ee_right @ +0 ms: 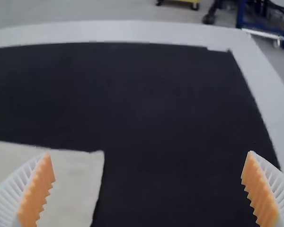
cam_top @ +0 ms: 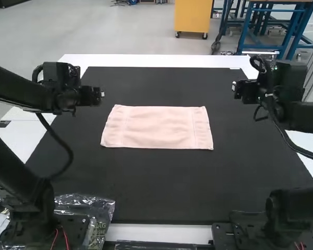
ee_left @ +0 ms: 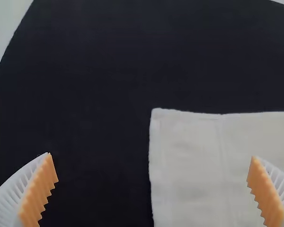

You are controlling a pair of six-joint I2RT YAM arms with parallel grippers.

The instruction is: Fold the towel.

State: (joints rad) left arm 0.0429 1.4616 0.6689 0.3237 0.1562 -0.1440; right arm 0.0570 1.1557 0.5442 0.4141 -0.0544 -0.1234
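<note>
the pink towel (cam_top: 159,127) lies flat on a black mat (cam_top: 161,182), mid-frame in the high view. the left gripper (cam_top: 97,95), upper left, and right gripper (cam_top: 238,90), upper right, have fingers (ee_left: 40,189) spread wide.

Pink rectangular fabric towel (cam_top: 156,127): on black flat mat (cam_top: 167,182), atop white flat bench (cam_top: 151,60), between black jointed robot arms (cam_top: 21,182)

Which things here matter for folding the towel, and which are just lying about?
For the job: pink towel, lying flat; left gripper, open; right gripper, open.
Just lying about: black mat, under the towel; clear plastic wrapping.
</note>
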